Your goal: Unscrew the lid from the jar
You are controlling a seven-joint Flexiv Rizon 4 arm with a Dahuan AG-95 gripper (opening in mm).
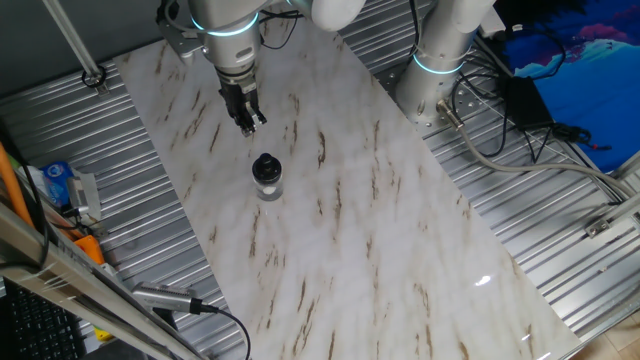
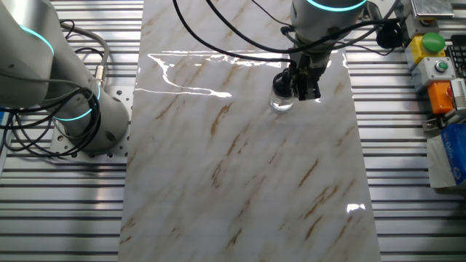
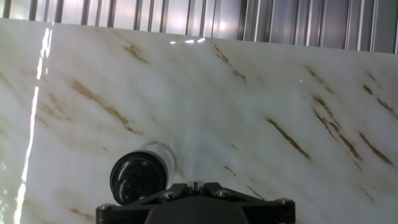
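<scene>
The small clear jar point(image 1: 268, 189) stands upright on the marble tabletop with its glossy black lid point(image 1: 266, 167) screwed on. My gripper point(image 1: 249, 124) hangs above the table just beyond the jar, apart from it, with its fingers pressed together and nothing between them. In the other fixed view the gripper point(image 2: 306, 89) sits right beside the jar point(image 2: 280, 102) and covers part of the lid point(image 2: 279, 85). In the hand view the lid point(image 3: 138, 180) and jar body point(image 3: 161, 154) lie low and left of the gripper point(image 3: 196, 185).
The marble board point(image 1: 350, 230) lies on a ribbed metal table point(image 1: 560, 240). A second robot base point(image 1: 440, 60) with cables stands at the far right. Tools and a blue box point(image 1: 55, 180) lie off the board's left side. A button box point(image 2: 435, 65) sits beside the board.
</scene>
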